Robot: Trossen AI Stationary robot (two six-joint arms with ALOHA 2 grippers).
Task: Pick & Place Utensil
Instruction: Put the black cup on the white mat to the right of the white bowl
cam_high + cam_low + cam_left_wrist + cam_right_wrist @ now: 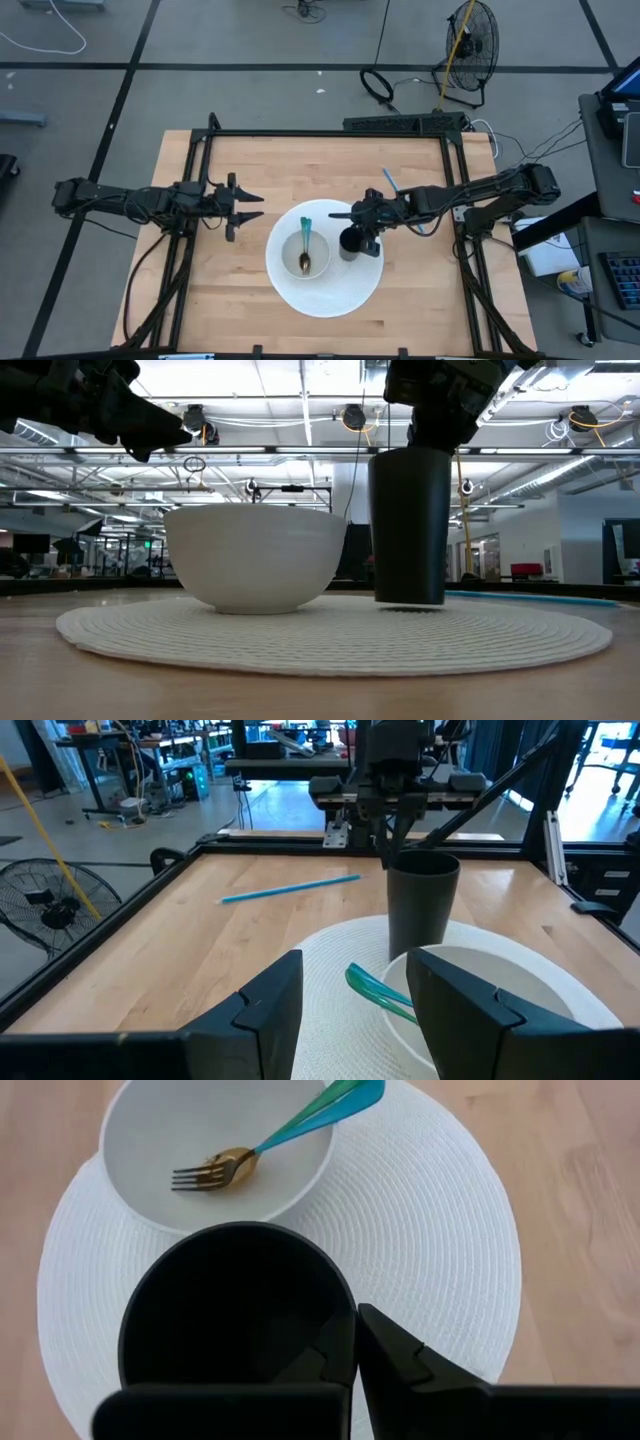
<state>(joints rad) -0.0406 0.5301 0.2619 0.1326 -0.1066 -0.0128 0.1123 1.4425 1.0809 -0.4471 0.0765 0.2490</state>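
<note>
the fork [250, 1155] lies in the white bowl [292, 246], at nine o'clock from the black cup [350, 243]. it looks light, stiff and slick; best taken at its teal handle. right gripper [361, 233] is pinched on the cup's rim; left gripper [250, 206] hangs spread.

The wooden counter [250, 170] has a black metal frame [320, 133] around its edge. It stands on a grey floor [240, 35] with dark lines across it. On the far right of the floor stands a round black fan [470, 40], with black cables [378, 85] curled near it. Long ceiling lights [300, 400] shine overhead.
</note>
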